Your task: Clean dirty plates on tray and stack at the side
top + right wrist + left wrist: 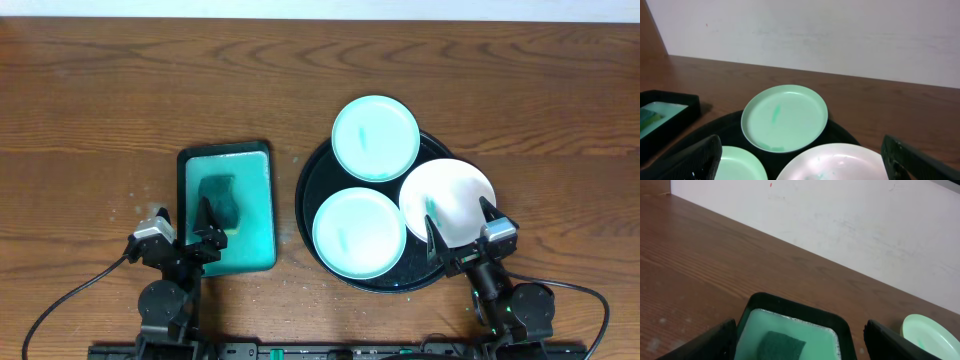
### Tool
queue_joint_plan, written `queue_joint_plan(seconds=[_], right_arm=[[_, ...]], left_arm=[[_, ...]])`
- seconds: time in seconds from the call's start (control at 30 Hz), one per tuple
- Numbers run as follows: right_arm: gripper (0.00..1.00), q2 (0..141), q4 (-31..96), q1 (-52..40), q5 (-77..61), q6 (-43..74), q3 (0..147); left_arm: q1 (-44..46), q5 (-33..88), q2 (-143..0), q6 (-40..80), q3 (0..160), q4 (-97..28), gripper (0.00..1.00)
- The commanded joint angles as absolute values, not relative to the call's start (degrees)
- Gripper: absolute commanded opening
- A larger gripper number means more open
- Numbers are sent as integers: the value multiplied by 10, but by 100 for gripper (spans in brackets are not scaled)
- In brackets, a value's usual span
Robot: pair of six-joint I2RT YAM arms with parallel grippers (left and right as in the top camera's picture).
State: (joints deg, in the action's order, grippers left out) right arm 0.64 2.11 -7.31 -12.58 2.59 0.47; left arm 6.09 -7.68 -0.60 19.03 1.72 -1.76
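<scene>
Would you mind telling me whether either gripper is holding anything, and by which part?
Nothing is held: the left gripper and right gripper are both open and empty.

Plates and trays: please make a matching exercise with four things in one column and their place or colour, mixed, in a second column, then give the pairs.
1. white plate
2. sponge
3. black tray
4. far mint plate

a. in the teal tray
b. holds three plates
c. nearest the right claw
d. farthest from both arms

Pairs: 1-c, 2-a, 3-b, 4-d
</scene>
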Motion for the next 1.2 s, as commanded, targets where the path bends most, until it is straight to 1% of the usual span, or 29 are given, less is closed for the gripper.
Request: queue_joint_plan(seconds=[0.0, 0.1, 0.27, 0.33, 0.43, 0.53, 0.67, 0.73, 0.87, 0.97, 1.07, 1.17], right_arm=[[99, 4, 19, -71, -124, 34, 3], [99, 4, 12, -71, -125, 34, 3], [99, 4, -41, -71, -186, 34, 4], [99, 5, -52, -71, -198, 34, 17], [99, 18, -33, -71, -193, 26, 64], [99, 59, -8, -71, -194, -7, 131], [99, 165, 65, -71, -194, -24, 252], [99, 236, 134, -71, -198, -24, 325], [99, 406, 319, -71, -236, -24, 483], [99, 522, 440, -71, -250, -24, 575], [99, 611, 480, -71, -252, -18, 628], [99, 681, 473, -71, -305, 43, 643]], left_arm=[[58, -82, -4, 185, 2, -27, 81], [58, -81, -4, 185, 2, -27, 81], [58, -32, -4, 185, 4, 8, 81], [58, -30, -4, 184, 17, 9, 81], [58, -30, -21, 182, 50, 8, 81], [58, -30, -70, 182, 114, -23, 81], [58, -30, -177, 177, 238, -116, 81], [58, -27, -240, 176, 314, -183, 81], [58, -6, -365, 176, 475, -342, 81], [58, -4, -438, 176, 567, -440, 81], [58, 0, -490, 176, 622, -494, 81], [58, 1, -513, 177, 639, -509, 81]])
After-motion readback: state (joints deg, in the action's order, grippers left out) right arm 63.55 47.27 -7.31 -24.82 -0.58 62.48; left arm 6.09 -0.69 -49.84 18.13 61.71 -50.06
